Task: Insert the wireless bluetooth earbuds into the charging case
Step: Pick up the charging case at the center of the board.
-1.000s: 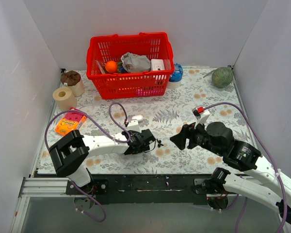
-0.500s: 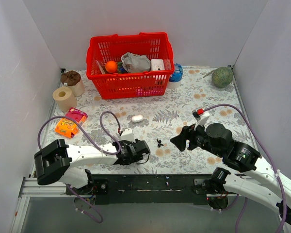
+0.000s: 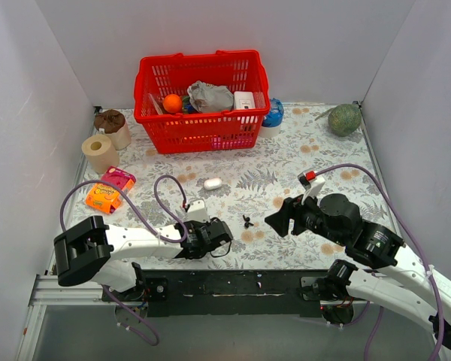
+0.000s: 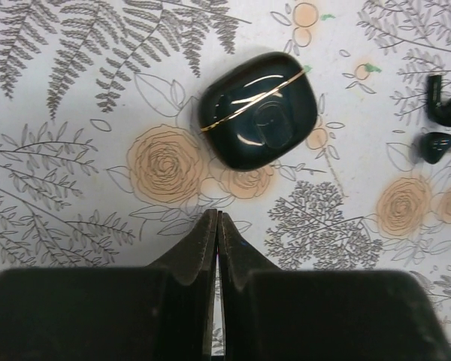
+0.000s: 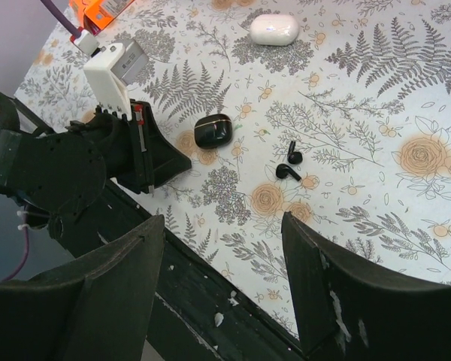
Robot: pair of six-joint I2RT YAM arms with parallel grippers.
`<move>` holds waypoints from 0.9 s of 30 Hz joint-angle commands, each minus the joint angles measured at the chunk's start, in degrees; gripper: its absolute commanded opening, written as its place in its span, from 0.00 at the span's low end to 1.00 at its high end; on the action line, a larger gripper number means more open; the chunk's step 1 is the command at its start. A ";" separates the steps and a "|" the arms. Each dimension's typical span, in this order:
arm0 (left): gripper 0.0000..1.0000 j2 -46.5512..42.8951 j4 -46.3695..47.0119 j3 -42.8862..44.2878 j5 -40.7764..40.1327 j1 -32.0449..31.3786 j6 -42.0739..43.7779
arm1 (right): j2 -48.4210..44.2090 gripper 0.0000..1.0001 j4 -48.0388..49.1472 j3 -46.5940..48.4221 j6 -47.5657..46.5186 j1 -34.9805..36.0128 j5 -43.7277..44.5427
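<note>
The charging case (image 4: 258, 109) is a glossy black pebble with its lid down, lying on the floral cloth just ahead of my left gripper (image 4: 218, 218). That gripper is shut with nothing between its fingers, a short gap short of the case. Right of the case lie the two tiny black earbuds (image 4: 445, 109) (image 4: 436, 147), side by side. In the right wrist view the case (image 5: 213, 130) and earbuds (image 5: 289, 164) lie beyond my right gripper (image 5: 222, 226), which hangs open and empty above the table's near edge. From above, the earbuds (image 3: 247, 221) sit between the left gripper (image 3: 224, 232) and the right gripper (image 3: 278, 218).
A white pill-shaped case (image 3: 212, 183) lies mid-table. A red basket (image 3: 201, 131) of items stands at the back. Along the left side are a toilet roll (image 3: 99, 150), a brown object (image 3: 111, 124) and orange packets (image 3: 105, 194). A green ball (image 3: 344, 119) sits back right.
My left gripper was open around the case's spot a second ago. It has drawn back toward the near edge and shut empty. The right arm has barely moved.
</note>
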 commanded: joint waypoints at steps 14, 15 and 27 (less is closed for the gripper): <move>0.00 -0.18 7.08 0.19 -0.41 5.79 -0.58 | -1.55 0.70 1.83 -0.86 -0.15 -0.20 -0.06; 0.00 -0.36 6.82 0.10 -0.58 6.49 -0.05 | -1.63 0.70 1.74 -0.86 -0.15 -0.20 0.03; 0.05 -1.59 4.10 -0.51 -0.67 9.31 1.19 | -1.37 0.70 1.74 -0.86 -0.59 -0.20 0.21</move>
